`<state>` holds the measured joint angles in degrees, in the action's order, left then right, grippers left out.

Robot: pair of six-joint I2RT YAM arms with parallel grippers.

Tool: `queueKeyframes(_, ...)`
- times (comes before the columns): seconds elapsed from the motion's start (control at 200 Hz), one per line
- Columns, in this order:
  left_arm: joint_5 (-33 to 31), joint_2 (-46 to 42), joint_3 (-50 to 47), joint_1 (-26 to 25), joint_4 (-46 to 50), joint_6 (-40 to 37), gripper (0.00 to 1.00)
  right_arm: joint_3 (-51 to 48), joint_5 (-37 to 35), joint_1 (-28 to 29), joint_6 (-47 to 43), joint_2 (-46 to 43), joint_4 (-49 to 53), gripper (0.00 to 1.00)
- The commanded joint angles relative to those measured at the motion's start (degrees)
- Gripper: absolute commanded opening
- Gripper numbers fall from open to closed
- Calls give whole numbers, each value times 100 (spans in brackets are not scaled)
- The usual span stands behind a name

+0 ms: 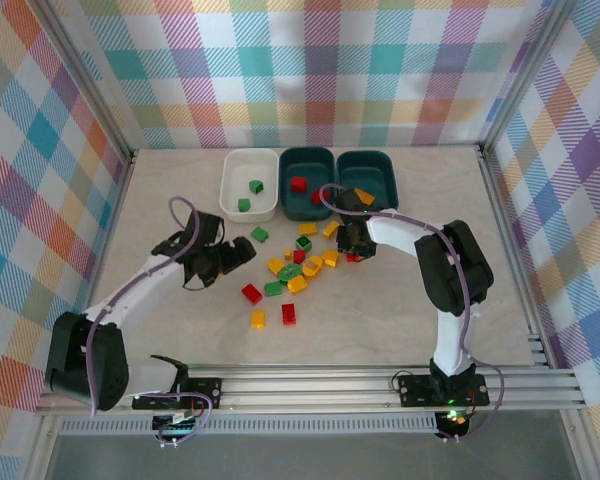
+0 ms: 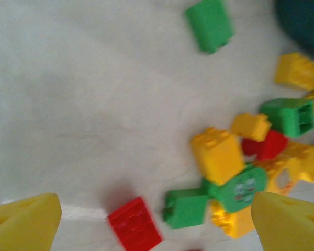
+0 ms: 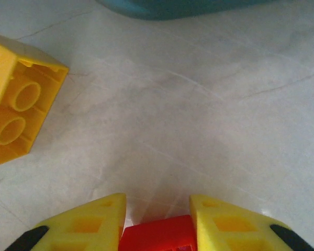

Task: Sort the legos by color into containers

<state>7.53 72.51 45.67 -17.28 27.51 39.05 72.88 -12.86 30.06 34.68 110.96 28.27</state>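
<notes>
red lego (image 3: 157, 238) clamped by right tool (image 3: 157, 209), left tool (image 2: 156, 214) apart; white tub (image 1: 232, 190) holds greens (image 1: 255, 186), teal tubs (image 1: 289, 170) (image 1: 385, 168) red (image 1: 298, 184), orange (image 1: 364, 196)

Nothing legible from where I stand: no words, numbers or brand marks can be made out. One green lego (image 2: 222, 194) in the left wrist view carries a small pale printed patch (image 2: 245, 188) with dark specks, too blurred to read.
</notes>
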Motion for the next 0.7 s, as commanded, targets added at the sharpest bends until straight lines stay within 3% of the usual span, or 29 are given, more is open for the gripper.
queueKeyframes(0.0,-189,-494,-196,-12,-142,182,94,2,-122,-16,-57,-235,34,28)
queueKeyframes(0.375,-102,-231,-65,-12,-279,154,96,830,124,43,-536,-743,13,27)
queueKeyframes(0.515,256,228,-235,39,-496,225,96,1895,297,27,-1038,83,-194,27)
queueKeyframes(0.695,383,67,-455,71,-288,112,97,4078,520,1,-1346,1591,545,29)
